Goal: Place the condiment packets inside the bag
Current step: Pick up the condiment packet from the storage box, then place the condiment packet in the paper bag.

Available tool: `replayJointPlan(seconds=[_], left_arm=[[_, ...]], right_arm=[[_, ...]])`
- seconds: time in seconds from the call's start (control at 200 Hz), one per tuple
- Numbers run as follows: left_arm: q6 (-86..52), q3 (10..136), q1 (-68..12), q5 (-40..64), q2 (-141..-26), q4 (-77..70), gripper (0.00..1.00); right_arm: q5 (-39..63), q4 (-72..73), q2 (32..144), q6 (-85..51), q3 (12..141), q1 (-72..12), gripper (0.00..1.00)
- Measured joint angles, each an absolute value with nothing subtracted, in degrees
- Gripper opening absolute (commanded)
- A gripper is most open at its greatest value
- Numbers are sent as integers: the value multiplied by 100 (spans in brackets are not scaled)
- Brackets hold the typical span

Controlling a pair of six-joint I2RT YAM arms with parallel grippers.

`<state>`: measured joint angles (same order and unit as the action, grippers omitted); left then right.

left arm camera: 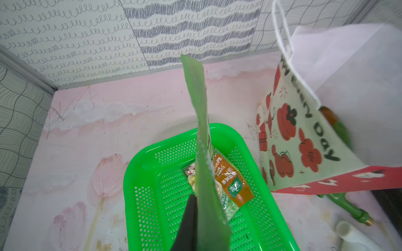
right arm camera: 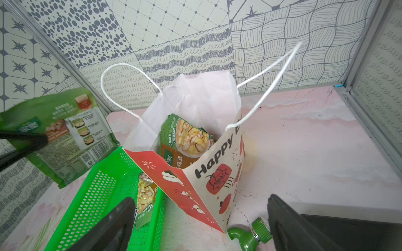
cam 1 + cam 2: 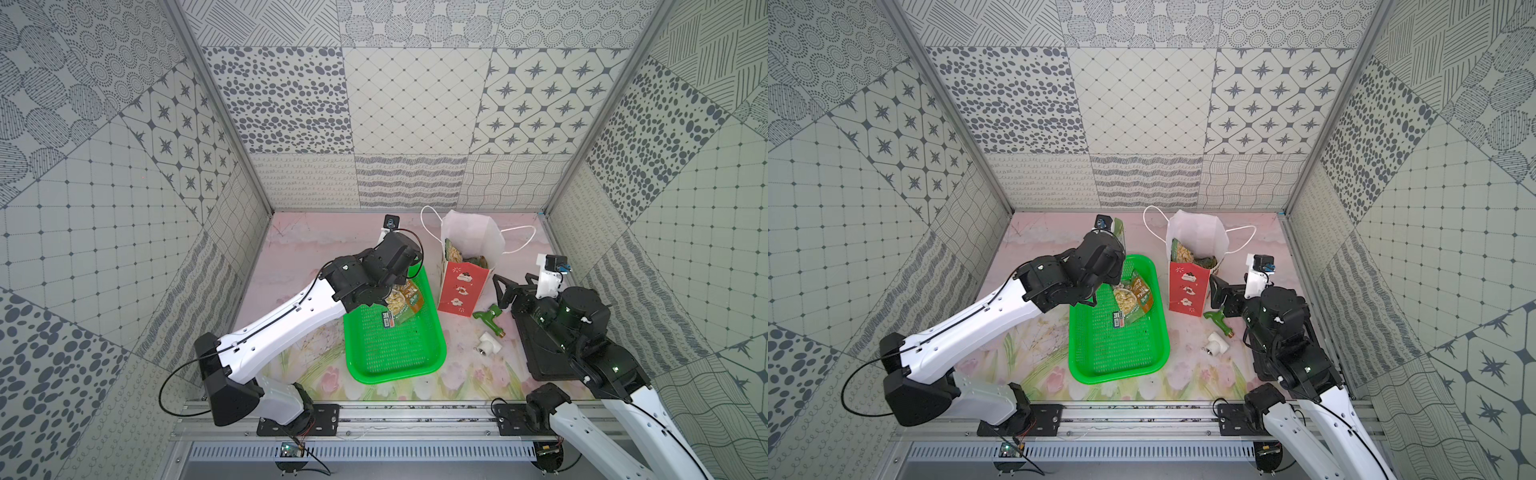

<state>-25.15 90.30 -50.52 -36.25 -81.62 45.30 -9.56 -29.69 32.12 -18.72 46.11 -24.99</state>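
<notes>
A green mesh basket (image 3: 390,357) is seen at mid-table in both top views. The red paper gift bag (image 3: 459,291) is stood upright at its 1 o'clock, mouth open. The left gripper (image 1: 195,202) is clamped on a large green condiment packet (image 2: 63,134), which is held edge-up over the basket's far end (clear of the bag). The right gripper (image 2: 200,200) is spread wide just beside the bag, at its 3 o'clock. Inside the bag further packets (image 2: 187,139) are lodged. In the basket loose packets (image 3: 405,303) are laid, with a small dark tag (image 3: 387,319) at their 7 o'clock.
</notes>
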Motion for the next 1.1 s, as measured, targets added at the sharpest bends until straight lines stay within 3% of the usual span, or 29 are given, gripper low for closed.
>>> replayJointPlan(seconds=[0.46, 0.785, 1.1], left_arm=[[-2231, 11109, -5054, -1820, -8082, 4722, 0], [-2226, 12735, -5094, -657, -9480, 4644, 0], [-2121, 13963, -5116, -613, -11163, 4737, 0]], right_arm=[[-1544, -2950, 2910, -1911, 4482, -2499, 97], [-1660, -2930, 2871, -1911, 4464, -2499, 97], [-1660, -2928, 2873, -1911, 4442, -2499, 97]])
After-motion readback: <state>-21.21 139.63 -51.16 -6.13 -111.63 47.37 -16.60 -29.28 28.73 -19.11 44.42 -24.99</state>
